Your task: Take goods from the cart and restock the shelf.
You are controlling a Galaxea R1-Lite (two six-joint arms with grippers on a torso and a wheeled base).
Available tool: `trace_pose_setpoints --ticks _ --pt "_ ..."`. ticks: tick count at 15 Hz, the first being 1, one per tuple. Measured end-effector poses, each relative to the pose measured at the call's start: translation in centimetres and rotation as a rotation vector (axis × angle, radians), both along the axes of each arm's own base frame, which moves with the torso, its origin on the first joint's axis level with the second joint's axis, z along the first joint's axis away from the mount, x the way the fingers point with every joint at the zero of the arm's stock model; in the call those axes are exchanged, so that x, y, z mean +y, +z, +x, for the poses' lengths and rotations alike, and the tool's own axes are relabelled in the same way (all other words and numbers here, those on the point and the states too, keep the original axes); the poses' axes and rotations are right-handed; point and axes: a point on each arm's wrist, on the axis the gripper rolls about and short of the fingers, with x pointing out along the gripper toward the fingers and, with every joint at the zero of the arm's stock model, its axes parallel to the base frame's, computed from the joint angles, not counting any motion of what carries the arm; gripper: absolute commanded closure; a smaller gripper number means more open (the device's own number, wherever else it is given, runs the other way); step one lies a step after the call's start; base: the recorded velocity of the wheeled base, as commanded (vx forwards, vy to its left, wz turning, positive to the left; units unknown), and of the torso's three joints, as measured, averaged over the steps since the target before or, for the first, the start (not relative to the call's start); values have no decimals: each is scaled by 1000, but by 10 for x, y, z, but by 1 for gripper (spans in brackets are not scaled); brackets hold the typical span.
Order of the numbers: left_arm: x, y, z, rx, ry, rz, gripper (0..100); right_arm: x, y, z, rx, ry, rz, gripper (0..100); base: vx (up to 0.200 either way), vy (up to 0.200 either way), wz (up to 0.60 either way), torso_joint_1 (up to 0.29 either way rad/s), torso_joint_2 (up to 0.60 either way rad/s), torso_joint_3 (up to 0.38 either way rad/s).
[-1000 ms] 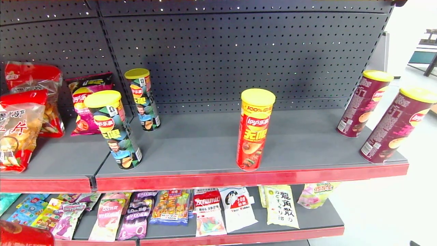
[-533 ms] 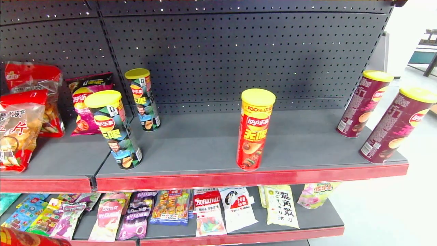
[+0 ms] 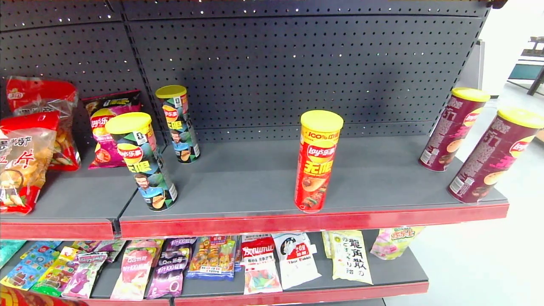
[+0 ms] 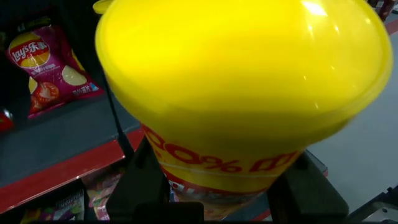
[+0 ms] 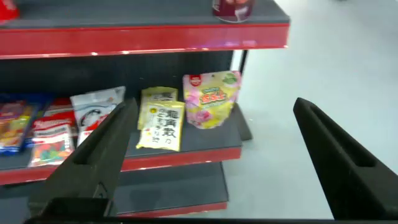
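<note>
In the left wrist view, a red chip can with a yellow lid [image 4: 242,81] sits close up, my left gripper [image 4: 224,190] shut on its body, one dark finger [image 4: 142,186] on each side. A sliver of that red can [image 3: 19,298] peeks in at the head view's bottom left corner. The upper shelf [image 3: 263,170] carries a matching red can [image 3: 316,161] at its front middle, two dark green cans [image 3: 142,161] on the left and two maroon cans [image 3: 493,155] on the right. My right gripper [image 5: 217,162] hangs open and holds nothing, facing the lower shelf's right end.
Snack bags [image 3: 29,140] fill the upper shelf's left section. Flat candy and snack packets [image 3: 259,263] line the lower shelf [image 3: 297,295]. A pegboard back panel [image 3: 297,72] rises behind. Bare shelf surface lies on both sides of the standing red can. Open floor [image 3: 488,263] is to the right.
The held red can at the head view's bottom left corner has sunk lower, so less of it shows. Nothing on the shelves has moved.
</note>
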Motion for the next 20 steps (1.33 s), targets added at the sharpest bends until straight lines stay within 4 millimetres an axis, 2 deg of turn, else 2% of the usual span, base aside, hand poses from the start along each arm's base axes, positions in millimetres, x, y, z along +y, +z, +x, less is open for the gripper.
trace_pose_setpoints --ticks 8,10,12,16,18,20 --pt "0 -1 -1 -3 20 4 100 1 0 3 43 -209 2 0 0 0 0 0 0 0" --pt "0 -3 -1 -4 21 6 100 5 0 2 8 34 1 0 0 0 0 0 0 0" --pt "0 -4 -3 -10 21 7 100 6 -2 0 -23 156 27 0 0 0 0 0 0 0" --pt "1 -8 -6 -21 11 7 100 5 -4 -4 -77 67 122 0 0 0 0 0 0 0" --pt "1 -8 -7 -24 12 8 100 6 -4 -5 -94 96 34 0 0 0 0 0 0 0" --pt "1 -8 -8 -28 13 8 100 7 -4 -6 -95 172 20 0 0 0 0 0 0 0"
